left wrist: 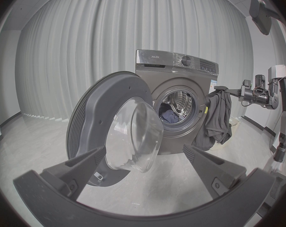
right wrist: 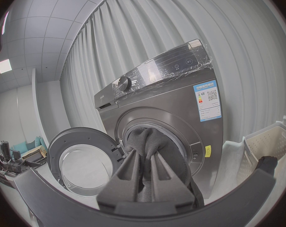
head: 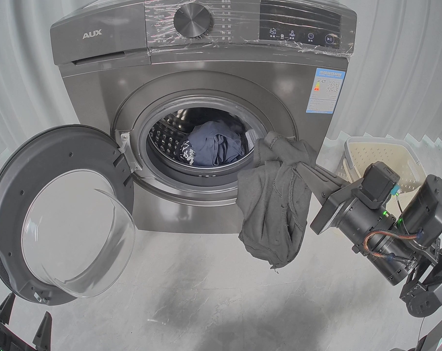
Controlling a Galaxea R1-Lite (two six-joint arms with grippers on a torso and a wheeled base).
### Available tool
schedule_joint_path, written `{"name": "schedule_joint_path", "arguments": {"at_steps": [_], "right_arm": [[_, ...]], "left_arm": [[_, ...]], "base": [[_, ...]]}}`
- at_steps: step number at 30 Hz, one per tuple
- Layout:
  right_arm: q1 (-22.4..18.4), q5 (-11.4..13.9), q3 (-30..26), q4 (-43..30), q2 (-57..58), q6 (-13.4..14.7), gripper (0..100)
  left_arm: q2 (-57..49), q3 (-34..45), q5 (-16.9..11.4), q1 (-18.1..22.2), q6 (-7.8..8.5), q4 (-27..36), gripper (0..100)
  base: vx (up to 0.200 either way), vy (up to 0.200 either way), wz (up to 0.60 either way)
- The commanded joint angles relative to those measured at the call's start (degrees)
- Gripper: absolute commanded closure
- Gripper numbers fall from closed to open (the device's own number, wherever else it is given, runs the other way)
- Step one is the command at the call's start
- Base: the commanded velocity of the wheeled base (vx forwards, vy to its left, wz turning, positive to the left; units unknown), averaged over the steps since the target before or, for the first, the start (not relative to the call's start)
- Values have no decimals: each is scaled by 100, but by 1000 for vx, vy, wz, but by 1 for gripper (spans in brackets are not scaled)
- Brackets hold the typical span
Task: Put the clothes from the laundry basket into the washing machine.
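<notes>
A grey front-loading washing machine [head: 201,88] stands with its round door [head: 60,210] swung open to the left. A dark blue garment [head: 213,145] lies inside the drum. My right gripper [head: 284,154] is shut on a dark grey garment [head: 274,201], which hangs in front of the right rim of the drum opening. The right wrist view shows the grey garment [right wrist: 149,148] pinched between the fingers [right wrist: 128,174], before the drum opening. The cream laundry basket [head: 384,159] sits on the floor right of the machine. My left gripper [left wrist: 143,161] is open, low at the left, facing the door [left wrist: 111,126].
The pale floor in front of the machine [head: 206,288] is bare. White curtains hang behind the machine [head: 401,64]. The open door takes up room at the left.
</notes>
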State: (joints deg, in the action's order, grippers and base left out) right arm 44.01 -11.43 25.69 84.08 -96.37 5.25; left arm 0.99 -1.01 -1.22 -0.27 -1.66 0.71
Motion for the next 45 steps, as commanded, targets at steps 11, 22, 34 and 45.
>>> {"name": "schedule_joint_path", "arguments": {"at_steps": [11,22,34,45], "right_arm": [[46,10,-81,3,-31,2,100],[398,-263,138,-208,-523,204,100],[451,-535,1220,-129,-1086,450,100],[451,-491,1729,-102,-1332,687,100]], "left_arm": [[-81,84,8,18,25,-18,0],[-99,92,-10,36,95,-18,0],[868,-655,-924,53,306,-299,0],[3988,-1147,-2480,-140,544,-2092,0]], "base": [[0,0,0],[0,0,0],[0,0,0],[0,0,0]]}}
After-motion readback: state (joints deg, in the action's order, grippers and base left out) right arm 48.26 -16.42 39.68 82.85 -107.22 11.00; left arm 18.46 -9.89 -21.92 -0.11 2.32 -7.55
